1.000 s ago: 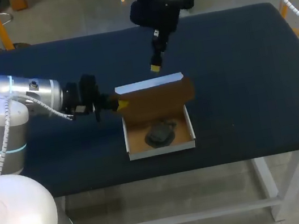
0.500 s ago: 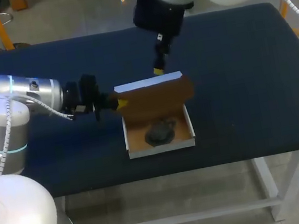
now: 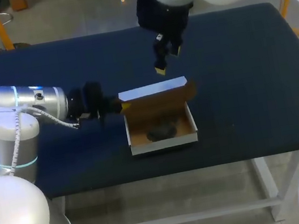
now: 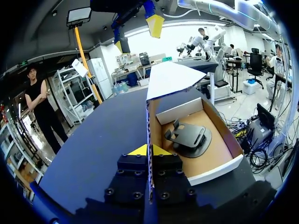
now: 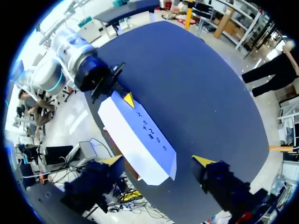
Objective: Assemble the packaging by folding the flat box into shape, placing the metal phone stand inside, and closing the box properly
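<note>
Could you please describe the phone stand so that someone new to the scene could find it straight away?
On the dark blue table stands one open cardboard box, brown inside with white outer walls, its lid raised. The phone stand lies on the box's floor: a dark grey metal piece, the only thing inside the box.
</note>
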